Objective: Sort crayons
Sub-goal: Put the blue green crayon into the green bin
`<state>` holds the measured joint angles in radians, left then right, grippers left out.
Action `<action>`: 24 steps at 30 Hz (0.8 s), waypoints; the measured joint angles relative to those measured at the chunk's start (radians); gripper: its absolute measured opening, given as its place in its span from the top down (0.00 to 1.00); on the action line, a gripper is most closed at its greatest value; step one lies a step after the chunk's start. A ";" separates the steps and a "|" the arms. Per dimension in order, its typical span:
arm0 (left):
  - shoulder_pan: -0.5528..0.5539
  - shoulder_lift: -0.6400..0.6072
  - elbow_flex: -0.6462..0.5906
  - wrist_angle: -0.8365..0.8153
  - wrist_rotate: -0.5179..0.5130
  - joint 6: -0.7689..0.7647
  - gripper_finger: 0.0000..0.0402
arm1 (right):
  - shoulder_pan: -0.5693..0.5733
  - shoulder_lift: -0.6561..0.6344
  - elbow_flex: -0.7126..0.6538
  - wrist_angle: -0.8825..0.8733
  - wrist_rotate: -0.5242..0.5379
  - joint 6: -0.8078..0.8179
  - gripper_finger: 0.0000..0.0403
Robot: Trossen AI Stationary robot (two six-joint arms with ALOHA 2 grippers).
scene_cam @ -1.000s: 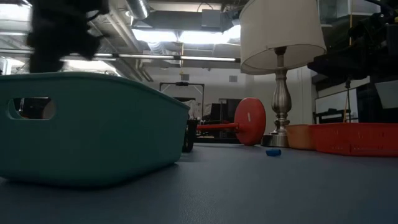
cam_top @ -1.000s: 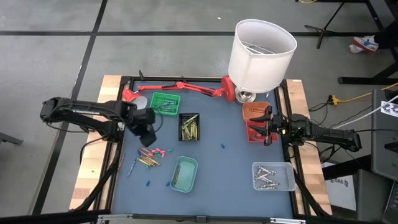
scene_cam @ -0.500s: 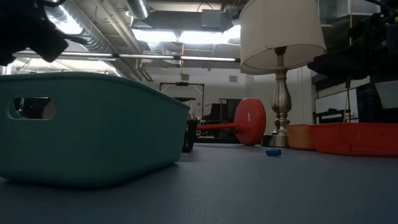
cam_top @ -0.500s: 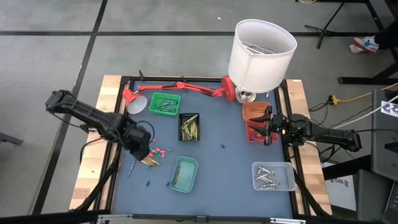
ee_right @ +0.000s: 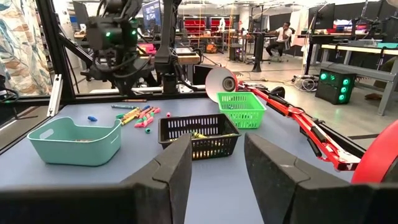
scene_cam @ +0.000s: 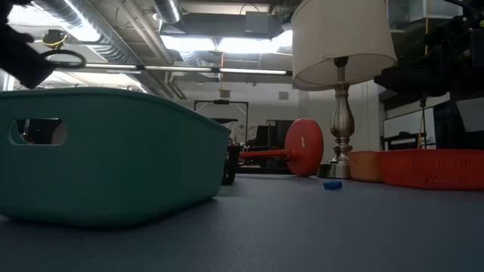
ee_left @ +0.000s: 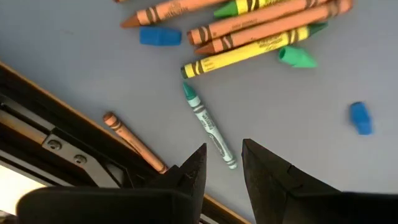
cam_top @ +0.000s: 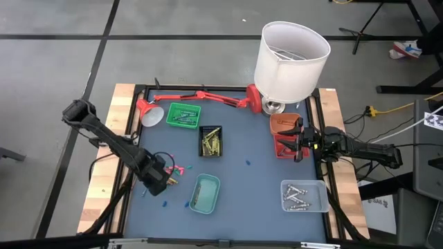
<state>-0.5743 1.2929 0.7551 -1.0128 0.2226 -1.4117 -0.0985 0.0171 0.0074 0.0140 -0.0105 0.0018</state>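
Since the earlier frame the left arm has swung away from the green basket [cam_top: 183, 115] toward the desk's [cam_top: 242, 187] near-left edge, and the left pincer [cam_top: 158, 178] now sits low over the loose crayons [cam_top: 173, 171], just beside the teal tray [cam_top: 204, 193]. Right arm unchanged.

Left pincer: fingers parted, gripping nothing. In its wrist view a green crayon [ee_left: 209, 127] lies flat on the desk just ahead of the fingertips [ee_left: 198, 163], its tip pointing away from them. An orange crayon [ee_left: 134, 142] lies close by, along the desk's edge rail. Farther out lies a bundle of orange, yellow and green crayons, touching one another. 2 short blue pieces [ee_left: 160, 37] and 1 green stub [ee_left: 297, 57] lie apart from the bundle.

Right pincer [cam_top: 297, 140]: open, empty, hovering at the red tray [cam_top: 285, 145], well apart from the teal tray on the desk's near side.

Other containers: black basket [cam_top: 210, 141] holds yellowish crayons; clear tray [cam_top: 303, 196] holds silvery grey ones; green basket holds a few sticks. 1 small blue piece [cam_top: 246, 163] lies alone between the black basket and the red tray.

A white-shaded lamp [cam_top: 289, 59] stands behind the red tray.
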 joint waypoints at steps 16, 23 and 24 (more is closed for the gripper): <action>-0.089 0.200 0.000 0.035 -0.016 0.034 0.78 | 0.000 0.000 0.000 0.000 0.000 0.000 0.63; -0.100 0.228 -0.012 0.065 -0.031 0.034 0.78 | 0.000 0.000 0.000 0.000 0.000 0.000 0.63; -0.100 0.228 -0.024 0.091 -0.031 0.034 0.78 | 0.000 0.000 0.000 0.000 0.000 0.000 0.63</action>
<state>-0.6746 1.5208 0.7315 -0.9215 0.1913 -1.3773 -0.0985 0.0171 0.0074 0.0143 -0.0105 0.0021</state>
